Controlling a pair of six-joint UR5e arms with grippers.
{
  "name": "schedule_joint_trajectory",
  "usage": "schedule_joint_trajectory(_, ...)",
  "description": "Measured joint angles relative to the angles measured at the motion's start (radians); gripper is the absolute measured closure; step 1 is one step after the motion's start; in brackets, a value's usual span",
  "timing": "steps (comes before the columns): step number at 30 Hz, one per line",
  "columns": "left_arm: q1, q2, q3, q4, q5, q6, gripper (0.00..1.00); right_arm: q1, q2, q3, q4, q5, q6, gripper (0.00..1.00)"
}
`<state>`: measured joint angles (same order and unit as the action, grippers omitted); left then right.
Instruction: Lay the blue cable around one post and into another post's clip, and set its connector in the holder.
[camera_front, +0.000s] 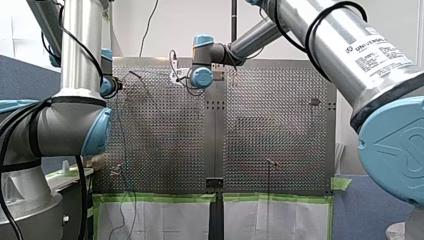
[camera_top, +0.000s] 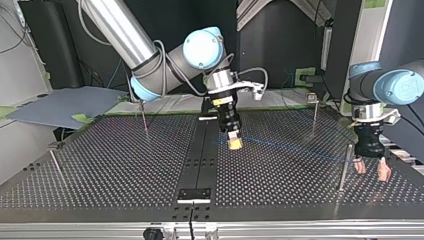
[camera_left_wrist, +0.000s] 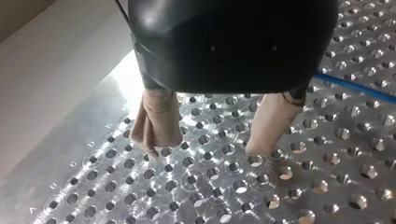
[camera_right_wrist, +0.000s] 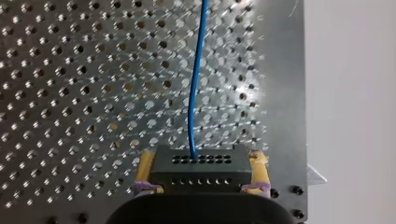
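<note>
Right hand (camera_right_wrist: 201, 173) pinches the connector (camera_right_wrist: 201, 162); left hand (camera_left_wrist: 209, 145) is spread, empty. Route the cable (camera_right_wrist: 196, 84) taut, low, unkinked.

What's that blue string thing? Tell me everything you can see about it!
It is a thin blue cable, smooth and plastic-looking. One end goes into a hole in a dark block, the connector, which my right gripper clamps between its yellow-padded fingers. From there the cable runs nearly straight over the holed metal table and passes close beside my left gripper, whose beige fingers are open. I cannot see where its other end goes.
</note>
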<state>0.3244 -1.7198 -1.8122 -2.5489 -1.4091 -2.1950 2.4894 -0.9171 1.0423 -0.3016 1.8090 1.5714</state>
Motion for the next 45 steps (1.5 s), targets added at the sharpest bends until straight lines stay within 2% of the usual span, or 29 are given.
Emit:
schedule_joint_trajectory(14,-0.010,0.000,0.000,-0.016,0.003,-0.008,0.00,-0.006,0.004,0.000,0.029,0.003,0.002,1.00)
schedule_joint_trajectory(19,-0.015,0.000,0.000,-0.027,0.001,-0.007,0.00,-0.007,0.020,0.004,0.065,0.005,0.001,1.00)
schedule_joint_trajectory(22,-0.016,0.000,0.000,-0.030,0.000,-0.008,0.00,-0.007,0.038,0.018,0.093,0.021,-0.002,1.00)
schedule_joint_trajectory(25,-0.016,0.000,0.000,-0.031,-0.001,-0.009,0.00,-0.009,0.048,0.042,0.100,0.042,-0.002,1.00)
schedule_joint_trajectory(29,-0.017,0.000,-0.001,-0.031,-0.001,-0.010,0.00,-0.017,0.052,0.082,0.072,0.055,0.013,1.00)
schedule_joint_trajectory(34,-0.017,0.000,-0.001,-0.031,0.000,-0.011,0.00,-0.033,0.052,0.138,0.017,0.065,0.046,1.00)
schedule_joint_trajectory(39,-0.017,0.000,-0.001,-0.031,0.002,-0.011,0.00,-0.047,0.053,0.191,-0.036,0.086,0.075,1.00)
schedule_joint_trajectory(45,-0.017,0.000,-0.001,-0.031,0.001,-0.010,0.00,-0.062,0.054,0.253,-0.097,0.116,0.101,1.00)
